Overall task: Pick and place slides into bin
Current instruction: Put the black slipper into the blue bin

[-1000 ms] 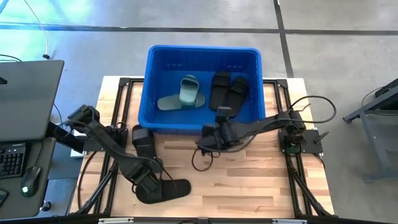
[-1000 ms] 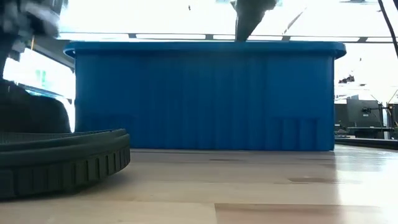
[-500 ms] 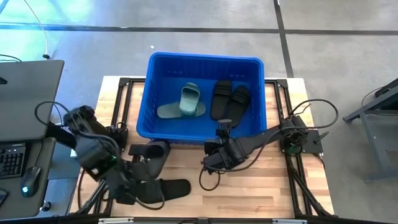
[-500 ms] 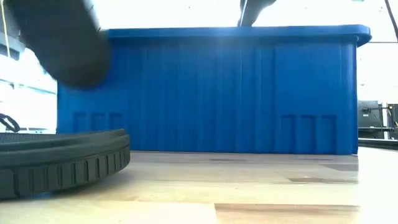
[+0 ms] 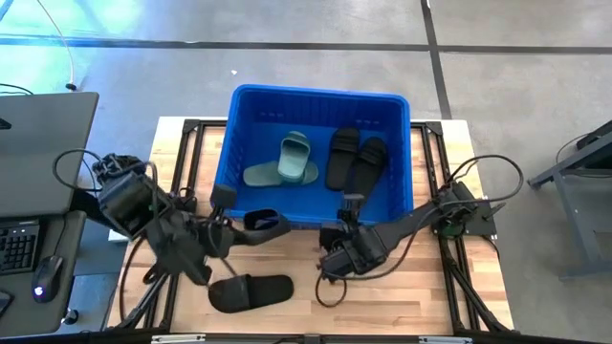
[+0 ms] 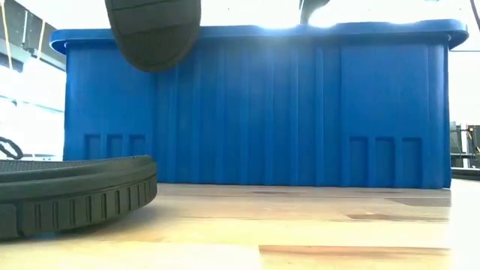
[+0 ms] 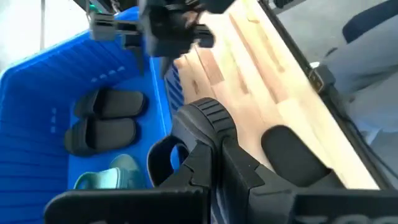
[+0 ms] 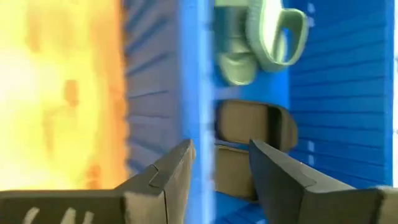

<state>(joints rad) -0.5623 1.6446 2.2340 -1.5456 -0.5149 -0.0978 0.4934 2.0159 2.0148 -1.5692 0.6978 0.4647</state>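
Observation:
The blue bin (image 5: 316,93) stands at the table's far middle. In it lie two green slides (image 5: 287,162) and two black slides (image 5: 356,158). My left gripper (image 5: 226,235) is shut on a black slide (image 5: 256,224), held up beside the bin's near left corner; in the low view its sole (image 6: 154,30) hangs at rim height. Another black slide (image 5: 251,291) lies sole down on the table near the front edge. My right gripper (image 8: 219,165) is open and empty. It is level with the bin's near rim (image 8: 198,93), right of middle, and shows in the high view too (image 5: 333,265). My left gripper holds the black slide at its end toward the table's left (image 5: 239,229), coming at it from the left. The gripper's own body hides the place of contact. The slide is lifted clear of the table, its free end (image 7: 202,115) pointing toward the bin. My right gripper: I cannot tell whether its fingers touch the bin's rim.
A laptop and keyboard (image 5: 38,143) stand off the table's left edge. A dark cable loop (image 5: 330,290) hangs under my right arm. Bare wood (image 5: 411,287) lies at the near right.
My left gripper has risen with the black slide and gone toward the table's right, up to the bin's near left corner; the slide has turned about and hangs clear. My right gripper has drawn back toward the near edge. The bin has slid toward the near edge.

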